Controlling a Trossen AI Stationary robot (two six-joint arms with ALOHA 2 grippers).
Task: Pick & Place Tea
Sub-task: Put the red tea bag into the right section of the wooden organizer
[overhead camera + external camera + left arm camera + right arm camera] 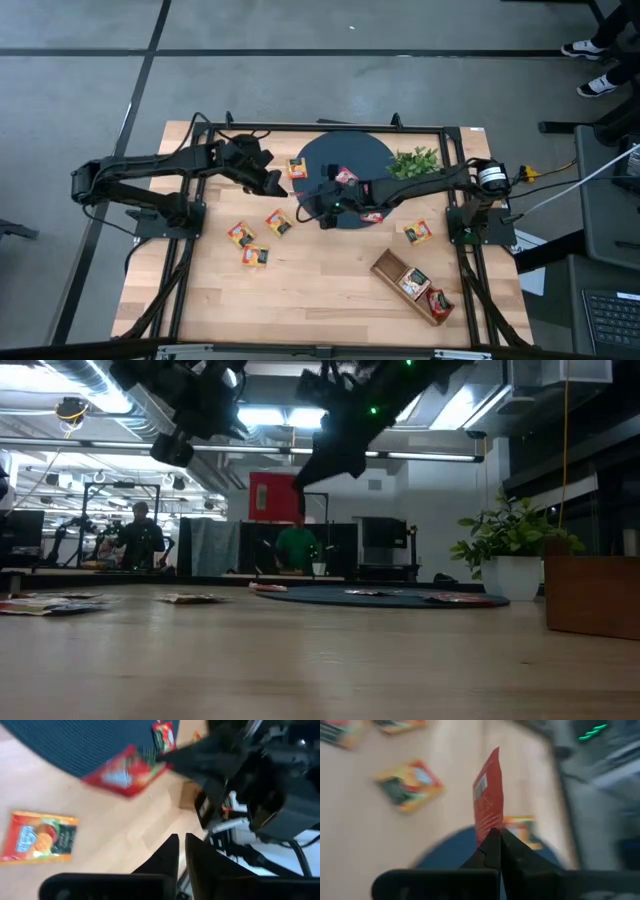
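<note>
Pale wood-grain table [320,285] bearing a dark round mat [335,158] of fine woven texture. Flat square tea packets lie scattered about the mat: 1 orange packet [297,168] on its left edge, 1 red packet [346,176] near its centre, 3 orange-yellow packets [255,238] on bare wood left of the mat, and 1 more [418,232] to its right. A long brown wooden tray [412,286], set at a slant well right of and below the mat, holds 2 packets in its compartments. A leafy green plant [415,162] stands at the mat's right rim.

Right gripper [496,836], raised over the lower left part of the mat, has its 2 fingers pressed together on the lower edge of a red tea packet [488,802], which stands upright above the fingertips. Left gripper [180,841] hangs above the mat's left rim with its fingers nearly together and nothing between them.

Open wood lies below the mat, between the left packets and the tray.
</note>
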